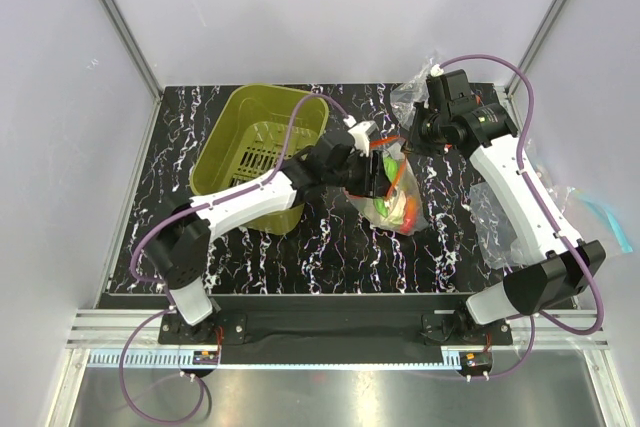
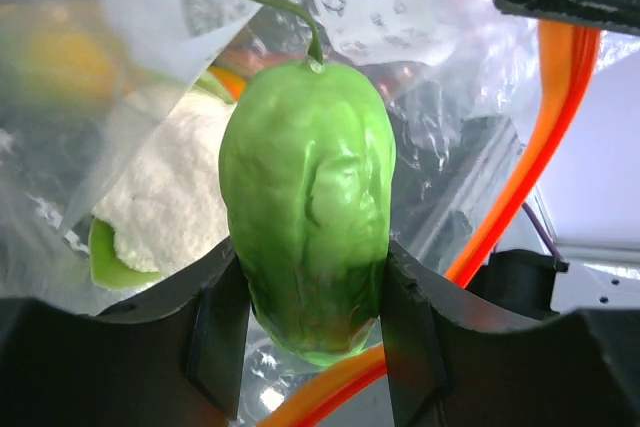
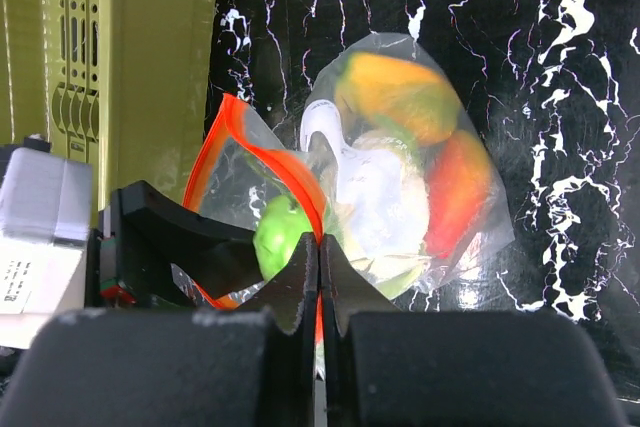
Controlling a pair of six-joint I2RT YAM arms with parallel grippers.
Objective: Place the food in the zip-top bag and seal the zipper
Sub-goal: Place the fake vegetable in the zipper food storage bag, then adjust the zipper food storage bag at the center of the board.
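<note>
An olive basket (image 1: 262, 152) stands on the left part of the bench (image 1: 330, 247). Beside it, the left tool (image 2: 312, 317) pinches a green food piece (image 2: 305, 197) at the open mouth of the zip-top bag (image 3: 400, 177). The bag lies mid-bench, holding orange, white and red pieces. The right tool (image 3: 320, 267) is pressed together, seemingly on the red zipper (image 3: 245, 137).

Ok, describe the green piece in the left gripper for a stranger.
Right of the olive basket sits the clear red-zippered bag. At its mouth the left gripper clamps a smooth green pepper-like piece with a thin stem, unlike the white cauliflower beside it.
</note>
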